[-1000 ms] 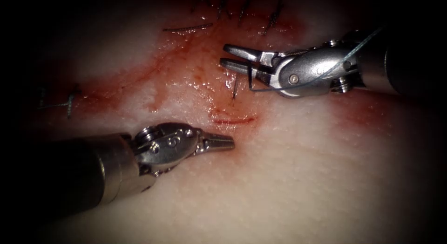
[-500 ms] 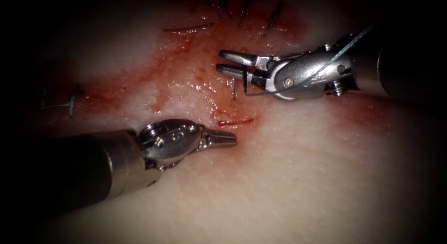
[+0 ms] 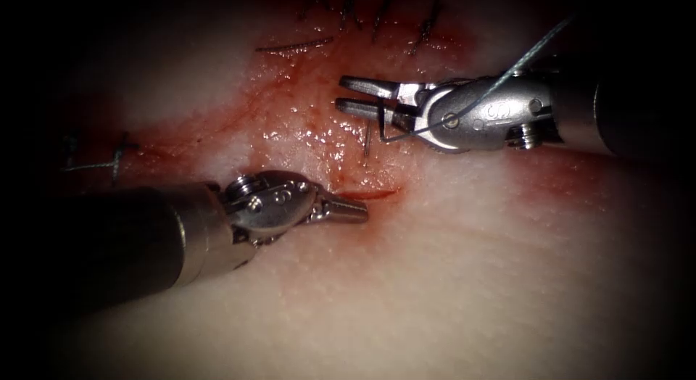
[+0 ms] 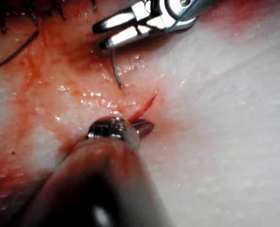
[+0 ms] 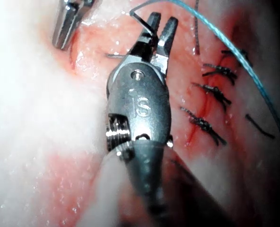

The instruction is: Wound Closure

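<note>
The right tool [image 3: 359, 96] comes in over the tissue [image 3: 471, 278] with its two jaws parted at the tips, yet the needle [image 3: 368, 137] hangs from their base — held near its thread end, so the curve drops below the jaws and the point hovers just at the wet surface. From the left wrist view the needle [image 4: 115, 71] looks to stop at the surface rather than sit in it, though this cannot be told for sure. That grip would leave most of the curve free for a bite. The thread [image 3: 522, 61] runs from the needle back across the tool's wrist and off behind it, away from the jaws.

The left tool [image 3: 348, 211] has its jaws closed on nothing. Its tips rest just beside the short red cut [image 3: 366, 195], which lies between the two tools — below the right jaws, just ahead of the left. It seems parked there to steady or receive. Finished stitches [image 3: 384, 17] sit beyond the right tool, well apart from the left.
</note>
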Robot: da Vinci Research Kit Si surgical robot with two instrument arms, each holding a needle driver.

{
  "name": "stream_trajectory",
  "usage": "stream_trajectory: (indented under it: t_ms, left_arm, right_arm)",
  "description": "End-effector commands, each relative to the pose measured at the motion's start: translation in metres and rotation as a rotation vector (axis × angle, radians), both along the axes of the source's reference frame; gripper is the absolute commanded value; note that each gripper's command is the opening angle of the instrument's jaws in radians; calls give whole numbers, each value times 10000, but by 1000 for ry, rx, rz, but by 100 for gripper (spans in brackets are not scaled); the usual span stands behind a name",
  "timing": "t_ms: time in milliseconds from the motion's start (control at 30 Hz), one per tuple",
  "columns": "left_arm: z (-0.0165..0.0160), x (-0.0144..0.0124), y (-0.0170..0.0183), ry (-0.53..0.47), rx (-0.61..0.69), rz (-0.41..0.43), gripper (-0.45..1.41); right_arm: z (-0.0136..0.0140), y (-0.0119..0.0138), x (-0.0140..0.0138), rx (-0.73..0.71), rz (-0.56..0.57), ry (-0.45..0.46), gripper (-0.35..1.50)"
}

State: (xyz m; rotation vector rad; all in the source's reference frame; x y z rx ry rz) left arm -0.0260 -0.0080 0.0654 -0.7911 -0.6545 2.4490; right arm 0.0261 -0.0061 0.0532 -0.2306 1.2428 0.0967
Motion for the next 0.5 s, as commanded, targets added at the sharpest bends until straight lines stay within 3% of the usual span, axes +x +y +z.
stream_trajectory:
  t_ms: [33, 500]
  left_arm:
    - [6, -6, -3, 4, 1, 5, -45]
    - [-17, 6, -8, 17, 18, 27, -45]
  right_arm:
    - [8, 2, 10, 25, -2, -4, -35]
    - [42, 10, 7, 453, -45, -32, -35]
